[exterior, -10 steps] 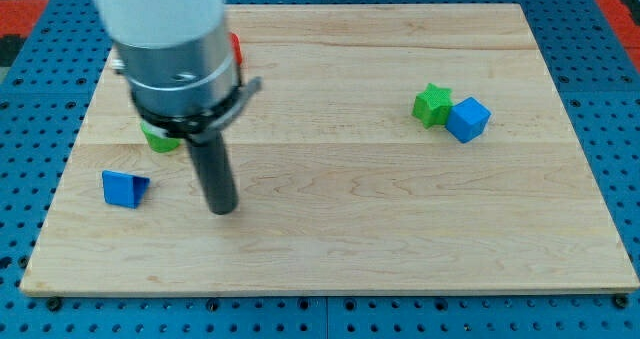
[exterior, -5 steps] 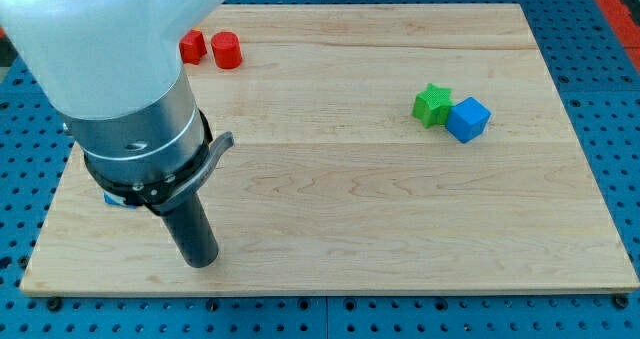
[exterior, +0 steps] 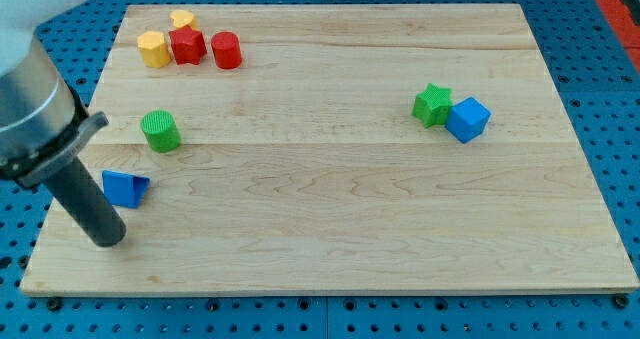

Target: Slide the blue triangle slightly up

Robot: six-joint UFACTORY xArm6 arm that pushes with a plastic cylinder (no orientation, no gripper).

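Note:
The blue triangle (exterior: 125, 188) lies on the wooden board (exterior: 330, 179) near its left edge, toward the view's bottom. My tip (exterior: 107, 237) rests on the board just below the triangle and slightly to its left, a short gap away. The dark rod slants up and left from the tip, passing close beside the triangle's left side.
A green cylinder (exterior: 160, 131) stands above the triangle. Two yellow blocks (exterior: 153, 49) (exterior: 182, 19) and two red blocks (exterior: 187, 45) (exterior: 227, 50) cluster at the top left. A green star (exterior: 432, 105) touches a blue cube (exterior: 467, 119) at the right.
My tip has moved left and down, from right of the blue triangle to just below it. The arm has swung left, uncovering the triangle, green cylinder and top-left blocks. No block has moved.

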